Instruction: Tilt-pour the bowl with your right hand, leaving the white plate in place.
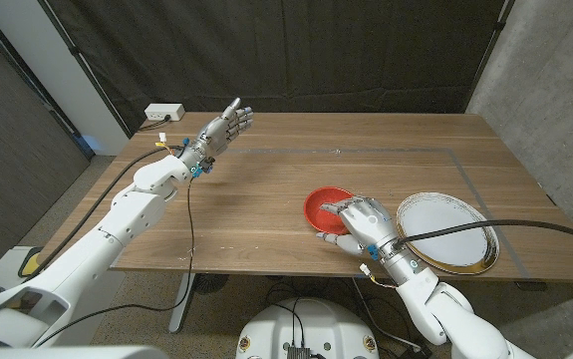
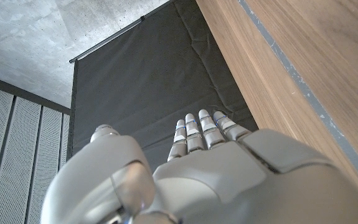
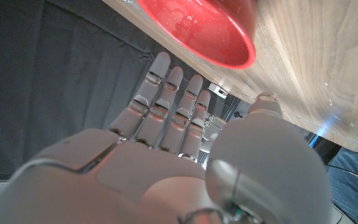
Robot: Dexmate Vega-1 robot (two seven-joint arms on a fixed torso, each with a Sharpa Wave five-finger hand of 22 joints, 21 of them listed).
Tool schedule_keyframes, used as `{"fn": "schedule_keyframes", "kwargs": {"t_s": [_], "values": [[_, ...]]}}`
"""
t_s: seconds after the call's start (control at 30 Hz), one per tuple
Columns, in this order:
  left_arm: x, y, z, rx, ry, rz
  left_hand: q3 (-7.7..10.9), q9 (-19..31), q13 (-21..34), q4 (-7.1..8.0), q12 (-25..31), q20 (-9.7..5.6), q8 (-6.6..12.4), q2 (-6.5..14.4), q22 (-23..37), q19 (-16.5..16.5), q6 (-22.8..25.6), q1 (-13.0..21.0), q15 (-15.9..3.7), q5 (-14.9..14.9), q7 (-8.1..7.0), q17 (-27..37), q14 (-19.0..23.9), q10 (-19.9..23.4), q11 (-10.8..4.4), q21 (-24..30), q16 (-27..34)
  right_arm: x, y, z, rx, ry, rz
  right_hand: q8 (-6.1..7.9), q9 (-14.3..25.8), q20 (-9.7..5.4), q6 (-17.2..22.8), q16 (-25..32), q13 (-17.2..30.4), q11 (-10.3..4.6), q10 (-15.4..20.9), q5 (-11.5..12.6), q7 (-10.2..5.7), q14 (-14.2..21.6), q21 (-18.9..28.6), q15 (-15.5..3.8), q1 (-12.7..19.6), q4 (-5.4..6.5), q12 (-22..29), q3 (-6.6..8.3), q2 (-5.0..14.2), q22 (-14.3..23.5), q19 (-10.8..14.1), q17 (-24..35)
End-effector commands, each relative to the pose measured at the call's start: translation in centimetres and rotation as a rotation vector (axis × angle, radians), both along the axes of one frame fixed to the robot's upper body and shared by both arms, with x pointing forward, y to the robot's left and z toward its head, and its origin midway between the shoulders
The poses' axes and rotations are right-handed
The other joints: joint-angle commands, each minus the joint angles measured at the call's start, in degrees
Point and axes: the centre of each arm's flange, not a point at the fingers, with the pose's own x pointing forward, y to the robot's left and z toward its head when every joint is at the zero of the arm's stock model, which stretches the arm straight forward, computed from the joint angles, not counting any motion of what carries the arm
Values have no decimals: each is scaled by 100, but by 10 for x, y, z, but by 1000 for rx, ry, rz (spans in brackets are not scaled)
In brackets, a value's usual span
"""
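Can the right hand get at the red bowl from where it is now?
Probably yes. The right hand hovers over the near right side of the red bowl, fingers extended and holding nothing. Nothing stands between them; the white plate lies off to the right, apart from the bowl.

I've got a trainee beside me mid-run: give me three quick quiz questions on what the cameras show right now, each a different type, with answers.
1. True or false: the right hand has lifted the red bowl off the table.
2. Which side of the bowl does the white plate lie on? A. robot's left B. robot's right C. under the bowl
3. Fill in: the left hand is raised over the table with its fingers apart, holding ____.

Key
1. False: the bowl sits on the table, with the right hand at its rim; a grip cannot be confirmed.
2. B
3. nothing
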Motion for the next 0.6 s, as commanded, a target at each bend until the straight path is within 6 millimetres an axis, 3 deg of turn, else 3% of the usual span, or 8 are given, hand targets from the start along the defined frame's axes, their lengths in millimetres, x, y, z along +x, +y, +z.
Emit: {"fn": "schedule_keyframes", "kwargs": {"t_s": [0.03, 0.3, 0.6], "values": [[4, 7, 1, -5, -6, -29, -51, 19, 23, -8, -9, -17, -12, 5, 22, -28, 31, 22, 17, -14, -4, 17, -4, 19, 10, -13, -5, -16, 3, 23, 90, 3, 17, 24, -7, -708, -19, 10, -6, 45, -34, 49, 9, -58, -32, -601, 17, 65, 3, 74, 207, 17, -43, -9], [11, 8, 0, -13, 7, -47, -56, 19, 23, -7, -7, -23, -14, 10, 22, -22, 29, 27, 19, -17, -4, 17, -2, 25, 1, -9, -4, -21, -8, 38, 353, 42, 50, 61, -13, -730, 42, 38, -24, 103, -21, 45, 52, -76, -52, -562, -15, 115, 26, 145, 405, 20, -20, -22], [15, 1, -3, 4, 19, -70, -60, 19, 23, -6, -4, -20, -13, 17, 22, -19, 34, 33, 23, -19, -7, 16, -1, 34, -3, -6, -3, -7, -32, 55, 665, 64, 169, 84, -19, -734, 91, 58, -42, 156, -20, 25, 103, -73, -73, -518, -38, 139, 35, 176, 493, 17, -6, -35]]}}
